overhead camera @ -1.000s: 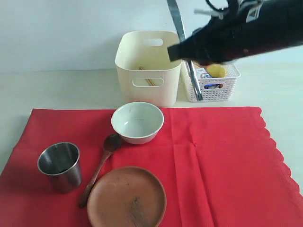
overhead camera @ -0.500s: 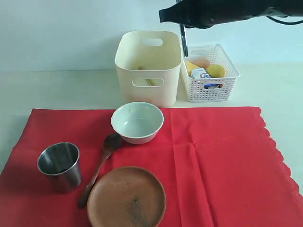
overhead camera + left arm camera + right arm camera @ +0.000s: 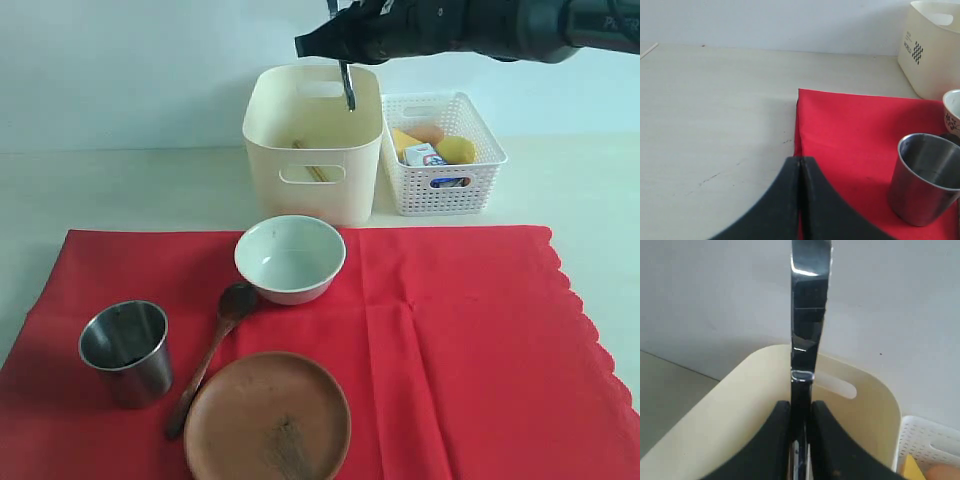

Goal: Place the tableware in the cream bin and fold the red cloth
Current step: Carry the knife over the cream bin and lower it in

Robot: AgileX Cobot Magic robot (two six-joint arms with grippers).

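Exterior view: right end effector [image 3: 345,62] was high over the cream bin [image 3: 312,180], clenched on a flat steel utensil [image 3: 348,88] hanging point-down above the bin's mouth. Thin wooden sticks [image 3: 308,165] lay inside the bin. On the red cloth [image 3: 470,340], spread flat on the table [image 3: 120,190], we noted the bowl [image 3: 290,258], steel cup [image 3: 125,350], wooden spoon [image 3: 212,350] and brown plate [image 3: 268,415], all outside the bin. The white lattice basket [image 3: 445,165] stood just beside the bin and held a small carton [image 3: 428,155].

Right wrist view only: the black fingers [image 3: 777,440] pinched the utensil [image 3: 807,315] by its lower part, and its polished blade mirrored the wall. The bin's rim [image 3: 740,405] was beneath.

Left wrist view only: left end effector [image 3: 800,165] was clenched on nothing, its fingers pressed together, over the cloth's corner [image 3: 850,130] near the cup [image 3: 925,180]. We could not find this end effector in the exterior view. A dark pattern showed on the bowl's outer wall [image 3: 952,112].

Writing: a label [image 3: 914,47] on the bin's side [image 3: 935,70] carried a checkered square and small print, too fine to read. The carton's print was illegible.
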